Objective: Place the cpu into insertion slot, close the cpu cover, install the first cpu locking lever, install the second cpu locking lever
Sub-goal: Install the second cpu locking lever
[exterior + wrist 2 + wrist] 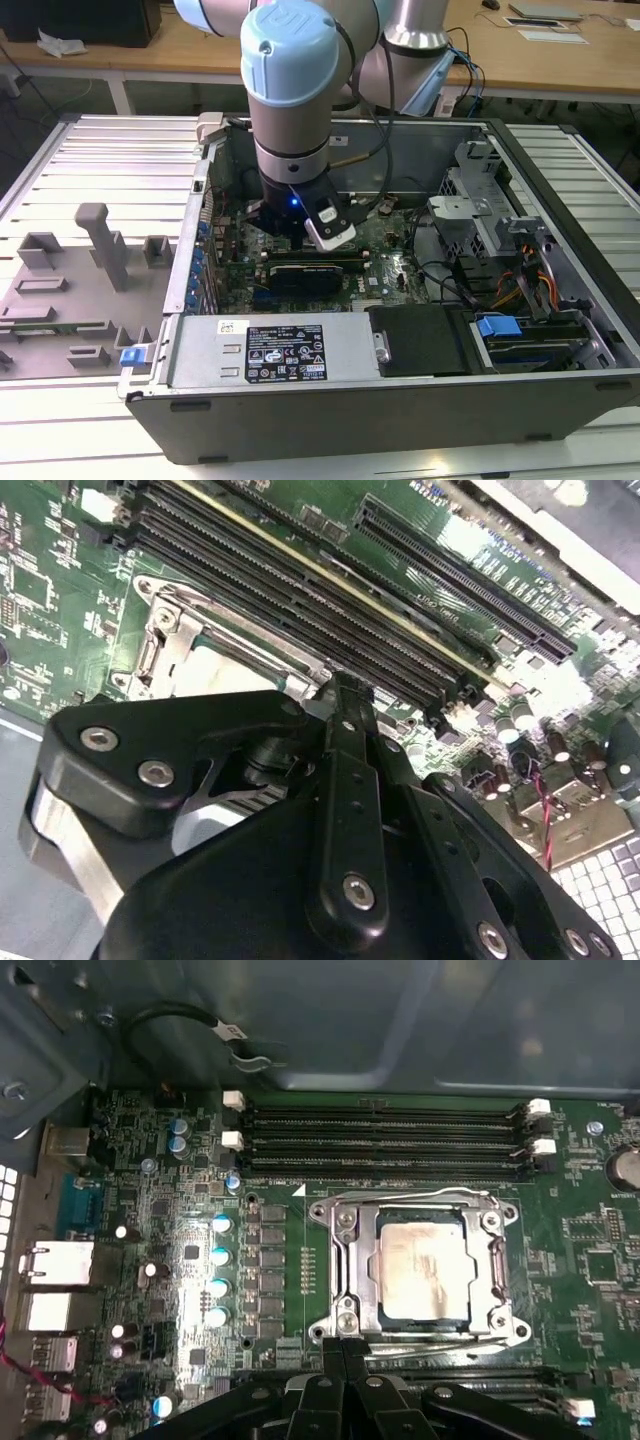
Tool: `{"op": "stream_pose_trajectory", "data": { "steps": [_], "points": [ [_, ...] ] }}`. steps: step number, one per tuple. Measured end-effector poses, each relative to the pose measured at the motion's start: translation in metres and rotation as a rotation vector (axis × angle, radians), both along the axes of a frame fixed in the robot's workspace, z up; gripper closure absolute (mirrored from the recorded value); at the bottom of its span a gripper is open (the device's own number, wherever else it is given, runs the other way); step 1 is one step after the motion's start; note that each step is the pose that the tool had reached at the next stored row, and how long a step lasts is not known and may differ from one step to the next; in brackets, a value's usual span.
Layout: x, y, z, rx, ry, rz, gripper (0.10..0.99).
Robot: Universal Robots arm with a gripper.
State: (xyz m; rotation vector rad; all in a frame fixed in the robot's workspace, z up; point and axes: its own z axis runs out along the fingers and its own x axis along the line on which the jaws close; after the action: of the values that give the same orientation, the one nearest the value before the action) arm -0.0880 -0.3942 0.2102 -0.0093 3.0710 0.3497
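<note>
The cpu (420, 1265) lies flat in the insertion slot (340, 1260), its silvery top showing through the cut-out of the cpu cover (497, 1260), which is down around it. A thin locking lever (430, 1338) runs along the socket edge nearest my fingers, and another (400, 1196) along the opposite edge. My gripper (344, 1348) is shut with its tips at the nearer lever. In the second wrist view the fingers (345, 720) stand at the socket's (175, 640) edge. In the exterior view the gripper (285, 232) reaches down into the open computer case over the green motherboard (385, 265).
Long black memory slots (380, 1140) run right beside the socket. A black card (310, 270), the power supply box (270, 350), a drive cage (470, 215) and cables (500, 280) crowd the case. Grey fixtures (100, 245) stand on the table at the exterior view's left.
</note>
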Motion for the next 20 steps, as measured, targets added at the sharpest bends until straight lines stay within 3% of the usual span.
{"op": "stream_pose_trajectory", "data": {
  "steps": [5,13,15,20],
  "points": [
    [-0.0042,0.0057,-0.0094,0.011,0.0000,0.000,0.980],
    [-0.0070,0.0105,-0.0133,0.013,0.0000,0.000,0.980],
    [-0.0070,0.0107,-0.0089,0.013,-0.0003,0.000,0.980],
    [-0.0070,0.0117,0.0122,0.004,0.0001,0.000,0.980]
  ]
}}
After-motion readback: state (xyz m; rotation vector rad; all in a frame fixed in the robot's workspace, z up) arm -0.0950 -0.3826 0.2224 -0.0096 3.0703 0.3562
